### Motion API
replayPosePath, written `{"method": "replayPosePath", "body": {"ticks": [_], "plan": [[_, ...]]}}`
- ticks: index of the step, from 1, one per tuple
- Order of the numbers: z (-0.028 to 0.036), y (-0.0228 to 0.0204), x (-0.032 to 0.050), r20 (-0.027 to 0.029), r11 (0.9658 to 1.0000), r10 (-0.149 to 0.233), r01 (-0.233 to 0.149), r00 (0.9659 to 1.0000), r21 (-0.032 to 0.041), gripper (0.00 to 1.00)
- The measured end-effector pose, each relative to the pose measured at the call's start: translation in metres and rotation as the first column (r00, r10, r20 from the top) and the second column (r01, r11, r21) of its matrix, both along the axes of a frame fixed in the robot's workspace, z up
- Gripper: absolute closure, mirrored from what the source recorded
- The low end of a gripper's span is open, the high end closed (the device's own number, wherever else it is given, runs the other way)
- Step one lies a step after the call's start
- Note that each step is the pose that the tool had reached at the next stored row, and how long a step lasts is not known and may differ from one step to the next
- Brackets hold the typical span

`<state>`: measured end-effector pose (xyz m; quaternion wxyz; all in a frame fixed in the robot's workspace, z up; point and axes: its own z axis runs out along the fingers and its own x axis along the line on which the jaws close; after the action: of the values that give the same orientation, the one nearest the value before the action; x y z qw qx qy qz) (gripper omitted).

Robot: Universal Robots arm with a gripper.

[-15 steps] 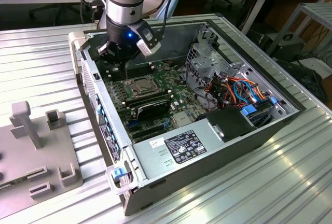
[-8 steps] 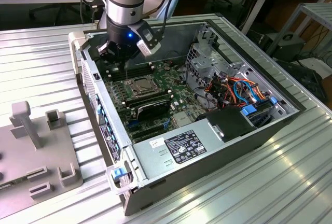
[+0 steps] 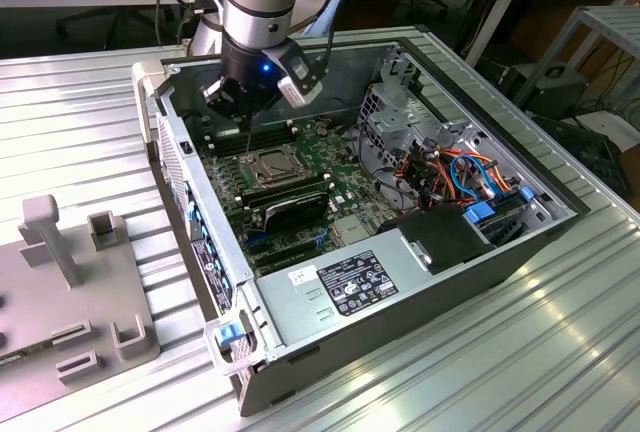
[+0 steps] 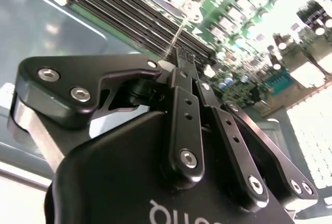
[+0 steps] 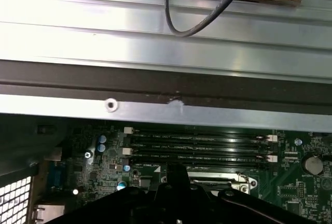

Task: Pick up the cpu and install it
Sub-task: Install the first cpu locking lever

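My gripper (image 3: 247,112) hangs inside the open computer case (image 3: 203,242), over the memory slots (image 5: 199,146) just behind the socket frame (image 3: 268,165). In the second wrist view its black fingers (image 4: 182,86) are pressed together, and a thin metal lever rod (image 4: 176,36) runs from their tips toward the board. The same rod (image 3: 247,140) drops from the gripper to the socket's corner in the exterior view. A small silvery-grey square, apparently the cpu (image 3: 267,163), lies flat inside the socket frame.
A long black card (image 3: 292,208) stands just in front of the socket. The power supply (image 3: 350,282) fills the near corner. Orange and blue cables (image 3: 455,172) bunch beside the drive cage (image 3: 395,102). A grey fixture (image 3: 60,292) sits outside on the ribbed table.
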<state>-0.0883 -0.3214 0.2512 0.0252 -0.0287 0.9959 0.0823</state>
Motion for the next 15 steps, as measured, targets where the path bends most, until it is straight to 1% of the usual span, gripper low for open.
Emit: {"method": "replayPosePath", "body": {"ticks": [3,4,15], "plan": [[-0.0006,-0.0001,0.0109,0.0000,1.0000,0.000,0.000,1.0000,0.0000,0.89],[-0.0006,-0.0001,0.0128,-0.0001,1.0000,0.000,0.000,1.0000,0.0000,0.89],[-0.0006,-0.0001,0.0142,0.0000,1.0000,0.000,0.000,1.0000,0.0000,0.89]]}}
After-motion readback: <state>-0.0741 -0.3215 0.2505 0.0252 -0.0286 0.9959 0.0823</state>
